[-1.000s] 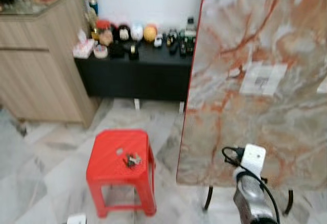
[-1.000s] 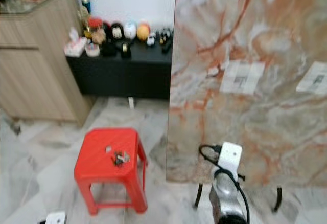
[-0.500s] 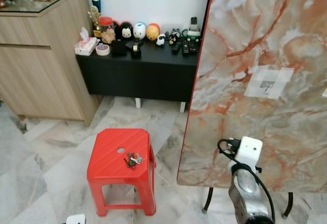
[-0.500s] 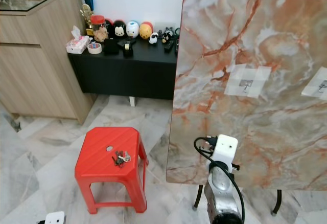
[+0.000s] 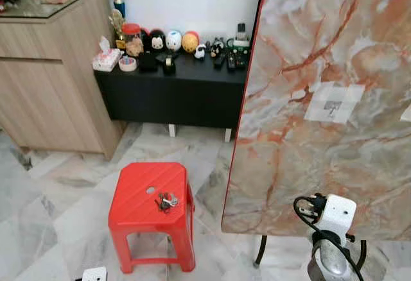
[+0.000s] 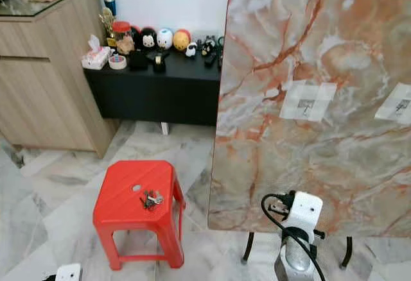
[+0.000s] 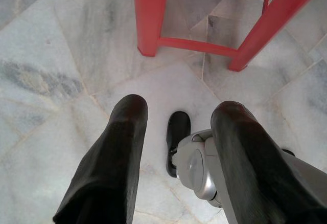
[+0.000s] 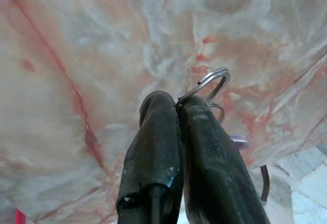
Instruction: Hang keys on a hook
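The right arm (image 5: 331, 242) is held before the marble tabletop (image 5: 321, 101). The right gripper (image 8: 176, 104) pinches a key ring (image 8: 209, 81); more keys (image 5: 167, 201) lie on the red stool (image 5: 138, 207). The left gripper (image 7: 176, 116) hangs, fingers apart.

Head stereo downward; wrist cameras close-up

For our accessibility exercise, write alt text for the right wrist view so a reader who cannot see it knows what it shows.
The right pincer, its two black fingers pressed together, pinches a silver key ring that sticks out past their tips. Close behind stands an upright marble-patterned tabletop veined in orange and grey.
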You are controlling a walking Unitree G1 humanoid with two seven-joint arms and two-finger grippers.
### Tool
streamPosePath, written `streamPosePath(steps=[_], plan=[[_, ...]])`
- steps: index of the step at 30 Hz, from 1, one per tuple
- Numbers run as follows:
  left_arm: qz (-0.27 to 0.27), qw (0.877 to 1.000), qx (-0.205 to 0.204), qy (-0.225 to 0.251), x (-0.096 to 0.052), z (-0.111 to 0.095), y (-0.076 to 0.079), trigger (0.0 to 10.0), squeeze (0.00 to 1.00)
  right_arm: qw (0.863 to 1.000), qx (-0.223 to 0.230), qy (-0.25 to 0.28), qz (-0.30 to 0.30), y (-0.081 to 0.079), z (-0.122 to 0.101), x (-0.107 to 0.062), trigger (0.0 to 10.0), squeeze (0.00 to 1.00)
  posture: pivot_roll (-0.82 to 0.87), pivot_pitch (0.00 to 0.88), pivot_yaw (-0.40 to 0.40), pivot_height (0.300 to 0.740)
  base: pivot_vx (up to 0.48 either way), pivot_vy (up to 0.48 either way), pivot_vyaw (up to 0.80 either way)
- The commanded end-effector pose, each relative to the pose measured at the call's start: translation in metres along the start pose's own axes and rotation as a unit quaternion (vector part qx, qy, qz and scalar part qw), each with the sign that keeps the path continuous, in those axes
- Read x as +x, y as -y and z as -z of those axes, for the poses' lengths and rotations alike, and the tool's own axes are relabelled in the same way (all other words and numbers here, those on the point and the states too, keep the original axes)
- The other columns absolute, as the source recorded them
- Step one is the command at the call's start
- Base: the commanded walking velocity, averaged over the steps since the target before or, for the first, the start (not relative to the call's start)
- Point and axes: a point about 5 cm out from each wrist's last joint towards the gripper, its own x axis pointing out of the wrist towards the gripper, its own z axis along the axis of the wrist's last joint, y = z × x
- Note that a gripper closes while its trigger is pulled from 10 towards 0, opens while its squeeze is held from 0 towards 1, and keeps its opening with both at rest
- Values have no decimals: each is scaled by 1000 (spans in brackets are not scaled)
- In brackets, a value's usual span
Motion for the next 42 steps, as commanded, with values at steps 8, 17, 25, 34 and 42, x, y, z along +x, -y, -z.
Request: streamPosePath(steps=[8, 17, 25, 34, 42], plan=[[4, 1000, -7, -2, 0, 1, 1, 10000, 0, 1000, 7, 18, -10, -10, -16, -2, 10000, 0, 48, 0, -68, 740, 63, 0, 0], [9, 1000, -14, 0, -1, 2, 2, 10000, 0, 1000, 10, 16, -15, -17, -20, -2, 10000, 0, 50, 0, -70, 740, 258, 0, 0], [11, 1000, -16, 6, 0, 0, 3, 10000, 0, 1000, 16, 18, -15, -21, -22, 1, 10000, 0, 48, 0, -68, 740, 296, 0, 0], [13, 1000, -19, 12, 0, -1, 3, 10000, 0, 1000, 20, 21, -7, -22, -24, 2, 10000, 0, 49, 0, -67, 740, 31, 0, 0], [14, 1000, -18, 16, 0, -2, 4, 10000, 0, 999, 17, 35, 1, -19, -29, 3, 10000, 0, 50, 0, -65, 740, 0, 0, 0]])
